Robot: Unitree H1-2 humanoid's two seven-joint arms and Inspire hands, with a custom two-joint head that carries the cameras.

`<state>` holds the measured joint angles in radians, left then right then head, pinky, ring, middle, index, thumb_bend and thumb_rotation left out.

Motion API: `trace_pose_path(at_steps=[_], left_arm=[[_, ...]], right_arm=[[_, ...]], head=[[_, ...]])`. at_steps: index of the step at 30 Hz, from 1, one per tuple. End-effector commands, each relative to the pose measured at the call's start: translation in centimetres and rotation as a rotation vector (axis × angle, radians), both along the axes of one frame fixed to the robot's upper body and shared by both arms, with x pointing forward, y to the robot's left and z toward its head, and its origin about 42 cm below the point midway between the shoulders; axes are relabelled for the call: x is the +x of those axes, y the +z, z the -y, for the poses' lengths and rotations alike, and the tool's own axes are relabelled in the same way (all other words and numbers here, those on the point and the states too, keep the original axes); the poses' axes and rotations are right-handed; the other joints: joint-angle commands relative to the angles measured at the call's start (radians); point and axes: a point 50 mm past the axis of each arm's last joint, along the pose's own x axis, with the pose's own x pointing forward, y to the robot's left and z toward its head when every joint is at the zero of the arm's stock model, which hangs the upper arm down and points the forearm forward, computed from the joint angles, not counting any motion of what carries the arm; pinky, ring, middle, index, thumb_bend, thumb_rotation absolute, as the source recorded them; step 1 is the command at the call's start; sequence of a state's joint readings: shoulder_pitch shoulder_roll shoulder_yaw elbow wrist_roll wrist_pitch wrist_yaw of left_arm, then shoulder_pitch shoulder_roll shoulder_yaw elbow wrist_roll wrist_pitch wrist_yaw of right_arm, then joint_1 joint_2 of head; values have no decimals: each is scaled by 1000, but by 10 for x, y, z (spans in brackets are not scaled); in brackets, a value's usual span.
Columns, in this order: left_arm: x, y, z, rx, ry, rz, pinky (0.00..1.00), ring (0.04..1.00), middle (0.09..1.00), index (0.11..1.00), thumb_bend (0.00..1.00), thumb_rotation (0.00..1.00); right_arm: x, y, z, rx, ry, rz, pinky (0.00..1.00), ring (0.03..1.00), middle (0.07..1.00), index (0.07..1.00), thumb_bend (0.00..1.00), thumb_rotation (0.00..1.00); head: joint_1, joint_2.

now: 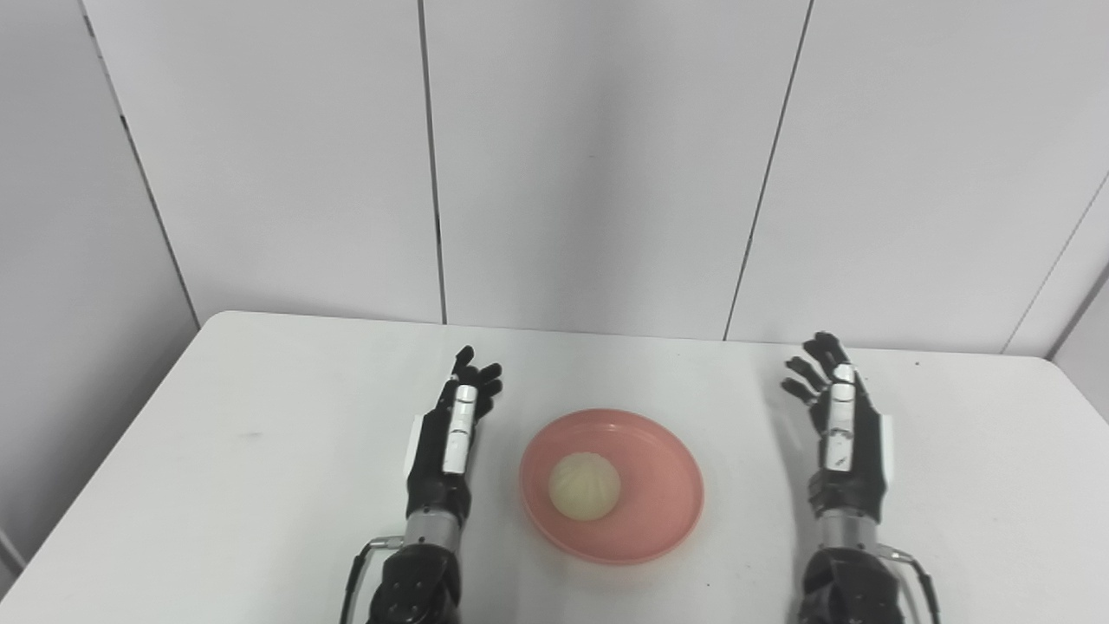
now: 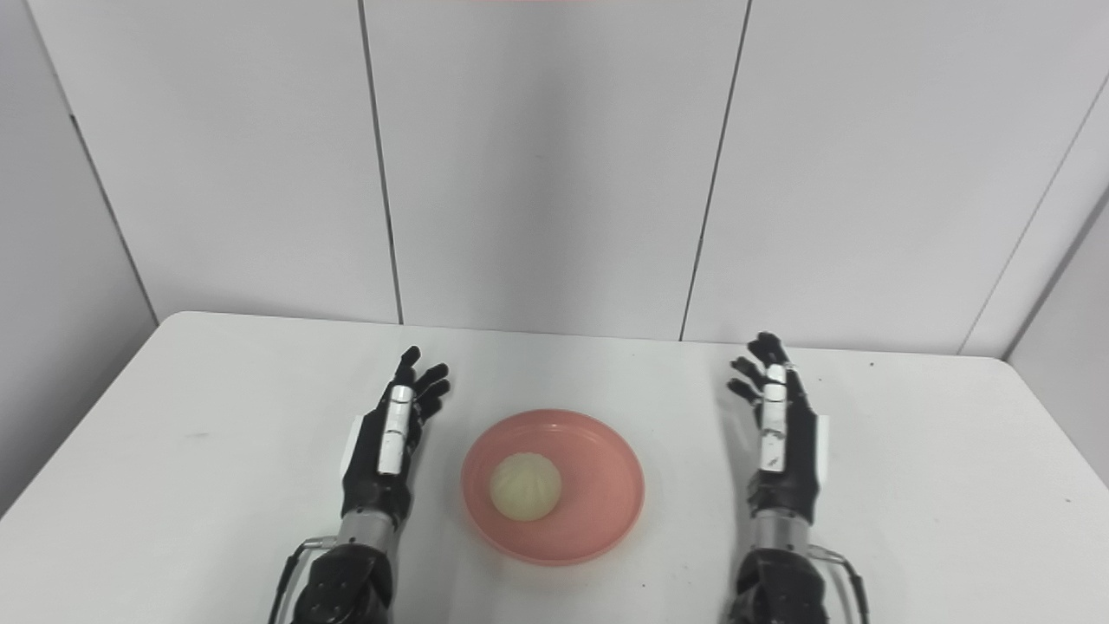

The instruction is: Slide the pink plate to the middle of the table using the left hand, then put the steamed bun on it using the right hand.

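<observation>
A pink plate (image 1: 650, 511) lies near the middle of the white table (image 1: 217, 451), close to the front. A pale steamed bun (image 1: 585, 486) sits on the plate, left of its centre. My left hand (image 1: 450, 433) rests edge-on just left of the plate, open and empty, fingers pointing away. My right hand (image 1: 836, 425) stands edge-on to the right of the plate, a clear gap away, open and empty. The same scene shows in the right eye view, with the plate (image 2: 598, 511), the bun (image 2: 525, 487), the left hand (image 2: 390, 438) and the right hand (image 2: 780, 433).
A grey panelled wall (image 1: 554, 165) stands behind the table's far edge. The table's left edge slants down at the left side of the picture.
</observation>
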<state>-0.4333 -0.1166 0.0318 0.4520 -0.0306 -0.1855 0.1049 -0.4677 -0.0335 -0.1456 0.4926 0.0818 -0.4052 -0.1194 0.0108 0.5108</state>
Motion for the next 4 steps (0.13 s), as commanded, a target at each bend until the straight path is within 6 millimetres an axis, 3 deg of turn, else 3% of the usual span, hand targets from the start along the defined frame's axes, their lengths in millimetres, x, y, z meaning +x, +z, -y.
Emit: trace_pose_path(at_steps=[1, 4], left_arm=[[-5, -1, -8, 29, 10, 10, 980, 922, 920, 928, 784, 999], [-6, -2, -11, 33, -8, -7, 998, 957, 958, 956, 836, 1000]], right_arm=[[-14, -23, -13, 4, 23, -76, 757, 808, 863, 857, 746, 987], [-16, -22, -16, -3, 43, -101, 786, 834, 885, 885, 732, 999]], head=[[-4, 3], [-6, 5]])
